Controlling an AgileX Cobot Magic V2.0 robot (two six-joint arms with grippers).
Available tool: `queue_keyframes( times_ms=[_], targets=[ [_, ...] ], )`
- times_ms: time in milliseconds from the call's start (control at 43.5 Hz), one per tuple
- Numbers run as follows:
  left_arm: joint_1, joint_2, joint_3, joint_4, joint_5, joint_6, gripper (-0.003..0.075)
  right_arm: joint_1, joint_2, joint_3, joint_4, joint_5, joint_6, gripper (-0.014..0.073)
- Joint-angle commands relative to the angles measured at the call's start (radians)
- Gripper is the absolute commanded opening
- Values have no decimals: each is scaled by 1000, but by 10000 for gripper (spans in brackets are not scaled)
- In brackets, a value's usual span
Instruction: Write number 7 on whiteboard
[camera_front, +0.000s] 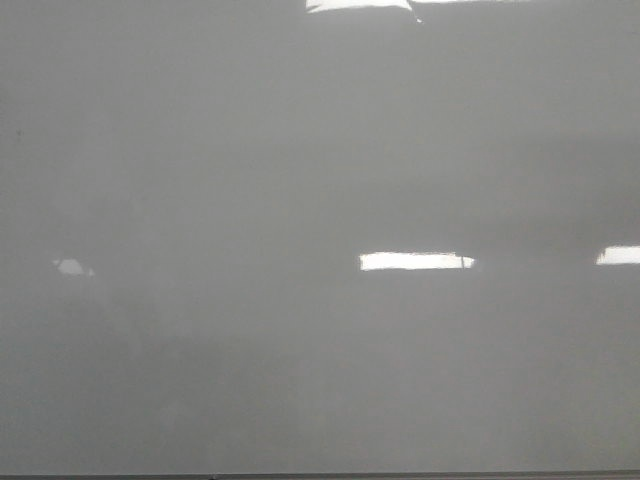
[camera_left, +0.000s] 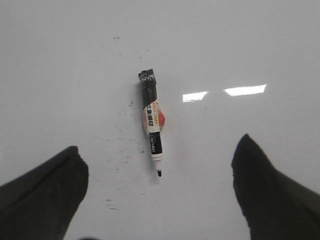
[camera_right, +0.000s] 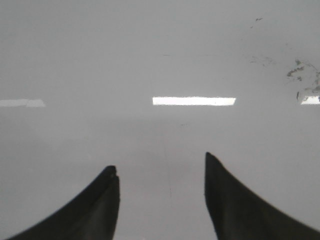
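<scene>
Both grippers show their jaws spread, with nothing between them. On the left gripper (camera_left: 159, 197), the two dark fingers (camera_left: 42, 195) stand wide apart above the whiteboard (camera_left: 240, 45). A marker (camera_left: 151, 121) lies flat on the board, uncapped, its black tip pointing toward the gap between the fingers and touching neither. Its barrel carries a black band and a black-and-white label. Small dark specks (camera_left: 120, 160) dot the board beside it. On the right gripper (camera_right: 162, 202), the fingers hang over bare board (camera_right: 150, 50), with faint smudges (camera_right: 302, 75) well away from them. In the front view, the whiteboard (camera_front: 250, 150) shows only bright reflections (camera_front: 415, 261) and a thin dark edge (camera_front: 400, 476); no number 7 is visible.
</scene>
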Motion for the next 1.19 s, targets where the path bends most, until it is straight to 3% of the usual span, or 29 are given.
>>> queue_keyframes(
  times_ms=[0, 161, 414, 643, 942, 1172],
  targets=[
    [0, 17, -36, -3, -76, -3, 621, 0, 19, -36, -10, -67, -9, 507],
    [0, 120, -38, -18, -72, -3, 617, 0, 19, -36, -10, -67, -9, 507],
    [0, 513, -145, -60, -81, -3, 617, 0, 19, -36, -10, -63, -9, 507],
    [0, 800, -261, -60, -213, -3, 617, 0, 19, -36, -10, -62, -9, 507],
    [45, 957, -310, -26, -402, -3, 617, 0, 19, -36, -10, -48, -9, 507],
    [41, 1029, -336, -26, -444, -3, 617, 0, 19, -36, -10, -48, -9, 507]
  ],
)
